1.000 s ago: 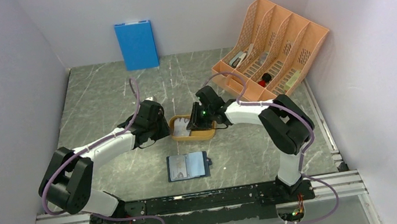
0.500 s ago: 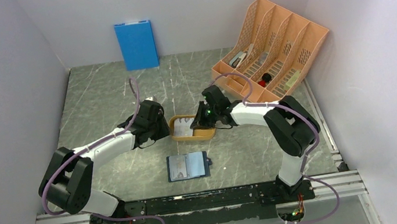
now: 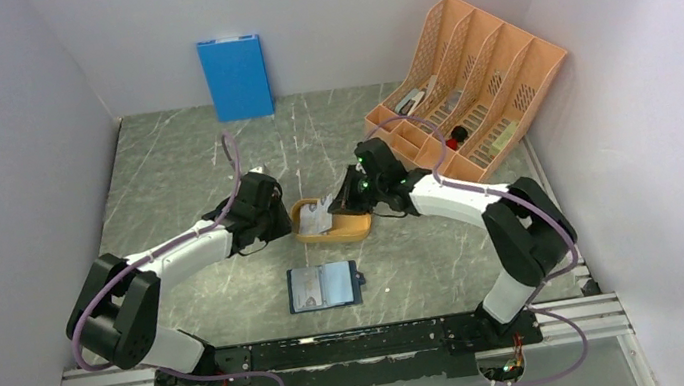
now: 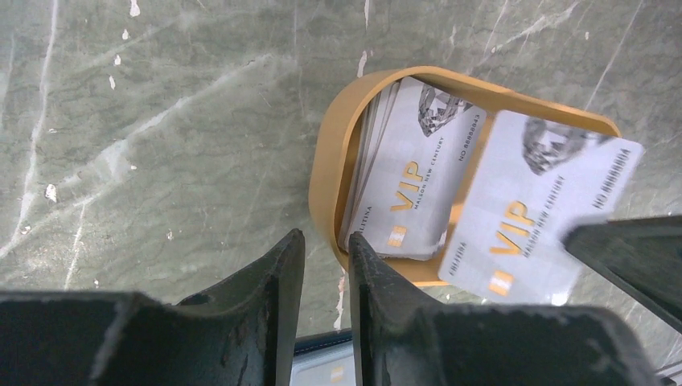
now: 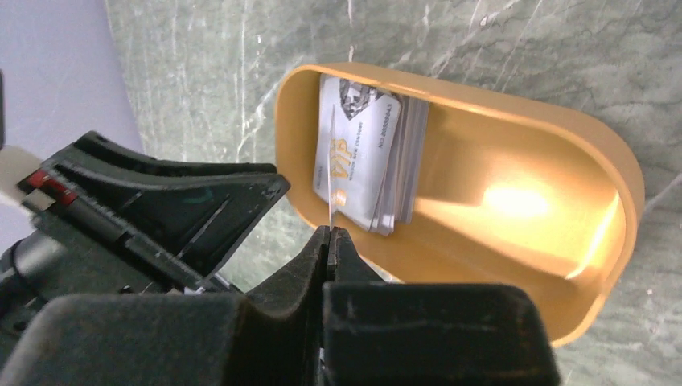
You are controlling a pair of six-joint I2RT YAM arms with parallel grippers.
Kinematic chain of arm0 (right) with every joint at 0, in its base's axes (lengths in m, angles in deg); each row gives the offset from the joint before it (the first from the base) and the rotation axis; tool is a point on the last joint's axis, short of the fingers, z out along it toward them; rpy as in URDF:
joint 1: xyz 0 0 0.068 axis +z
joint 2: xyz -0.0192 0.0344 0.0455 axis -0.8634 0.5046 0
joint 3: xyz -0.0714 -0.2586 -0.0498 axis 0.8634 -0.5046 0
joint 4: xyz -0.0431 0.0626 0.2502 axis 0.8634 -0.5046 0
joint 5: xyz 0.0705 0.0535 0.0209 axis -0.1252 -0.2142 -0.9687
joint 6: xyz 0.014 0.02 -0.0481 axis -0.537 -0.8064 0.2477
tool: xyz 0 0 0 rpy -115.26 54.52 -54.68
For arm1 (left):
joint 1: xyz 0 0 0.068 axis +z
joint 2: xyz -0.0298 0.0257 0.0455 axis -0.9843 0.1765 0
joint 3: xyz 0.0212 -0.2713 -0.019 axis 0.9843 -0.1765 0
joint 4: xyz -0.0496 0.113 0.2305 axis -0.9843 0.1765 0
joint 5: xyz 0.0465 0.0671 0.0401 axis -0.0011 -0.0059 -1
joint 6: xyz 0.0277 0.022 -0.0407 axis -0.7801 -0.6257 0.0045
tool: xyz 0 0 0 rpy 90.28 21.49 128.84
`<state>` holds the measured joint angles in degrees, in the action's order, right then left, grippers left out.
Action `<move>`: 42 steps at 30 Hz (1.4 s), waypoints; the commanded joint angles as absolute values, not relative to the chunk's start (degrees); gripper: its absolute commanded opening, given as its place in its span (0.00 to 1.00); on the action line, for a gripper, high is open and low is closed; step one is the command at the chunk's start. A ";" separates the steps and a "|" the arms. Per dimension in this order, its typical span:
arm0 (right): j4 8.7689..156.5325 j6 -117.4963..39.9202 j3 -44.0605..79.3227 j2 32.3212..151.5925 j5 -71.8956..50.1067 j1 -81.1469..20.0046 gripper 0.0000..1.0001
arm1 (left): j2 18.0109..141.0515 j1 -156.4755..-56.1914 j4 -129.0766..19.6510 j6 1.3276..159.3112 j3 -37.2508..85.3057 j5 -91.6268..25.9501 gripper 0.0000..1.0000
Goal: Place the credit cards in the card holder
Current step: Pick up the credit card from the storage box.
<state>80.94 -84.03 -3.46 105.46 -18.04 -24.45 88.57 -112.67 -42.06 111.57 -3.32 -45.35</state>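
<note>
The orange tray [image 3: 355,228] holds a stack of grey-silver credit cards [image 4: 418,177]; the stack also shows in the right wrist view [image 5: 362,153]. My right gripper [image 5: 330,233] is shut on the edge of one credit card [image 4: 539,201] and holds it tilted above the tray's left part [image 3: 321,212]. My left gripper [image 4: 324,241] is just left of the tray's rim [image 4: 330,161], jaws a narrow gap apart and empty. The navy card holder [image 3: 323,286] lies open near the front, clear pockets up.
A bright blue panel [image 3: 235,77] leans on the back wall. An orange file rack [image 3: 463,75] with small items stands at the back right. Grey walls close in the marbled table on three sides.
My right gripper has moved upward with one card, lifting it off the stack in the tray. My left arm has stayed put.
</note>
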 commanded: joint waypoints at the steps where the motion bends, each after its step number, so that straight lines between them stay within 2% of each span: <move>1: 74.88 -85.34 -1.92 101.55 -18.91 -25.35 0.00 | 86.82 -112.09 -41.13 110.95 -1.25 -46.07 0.32; 6: 70.69 -89.93 -1.95 96.56 -22.05 -27.78 0.00 | 84.69 -112.08 -38.38 110.92 1.03 -47.08 0.33; 10: 73.04 -100.65 -5.62 91.31 -29.32 -31.01 0.00 | 80.11 -112.09 -34.81 111.10 2.67 -49.43 0.35; 15: 73.29 -105.75 -5.54 86.31 -34.13 -31.75 0.00 | 70.83 -112.17 -31.44 110.46 1.47 -51.13 0.42; 19: 68.57 -101.06 -2.71 83.76 -33.23 -31.75 0.00 | 63.69 -112.67 -30.52 106.80 -0.42 -47.22 0.51; 22: 59.22 -88.91 0.23 80.44 -24.95 -31.68 0.00 | 59.39 -115.02 -26.81 104.99 -2.20 -45.95 0.60; 24: 58.38 -83.53 -3.17 76.53 -23.15 -31.45 0.00 | 56.28 -118.63 -25.70 105.62 -4.41 -46.20 0.67; 25: 58.37 -81.31 -5.27 74.45 -22.75 -31.42 0.00 | 55.04 -121.16 -25.22 106.47 -5.43 -47.16 0.79; 27: 58.53 -77.11 -9.65 70.83 -23.33 -31.16 0.00 | 53.30 -127.08 -24.58 108.63 -7.22 -49.53 0.83; 34: 58.02 -72.59 -21.49 63.72 -25.19 -27.01 0.00 | 58.32 -142.30 -28.79 114.90 -10.51 -54.53 0.76; 37: 60.28 -74.42 -24.69 62.82 -24.61 -23.09 0.00 | 63.29 -144.15 -30.63 115.66 -9.56 -55.86 0.72; 42: 60.75 -76.83 -27.45 61.45 -21.31 -20.44 0.00 | 70.53 -144.58 -33.39 116.07 -8.42 -57.01 0.72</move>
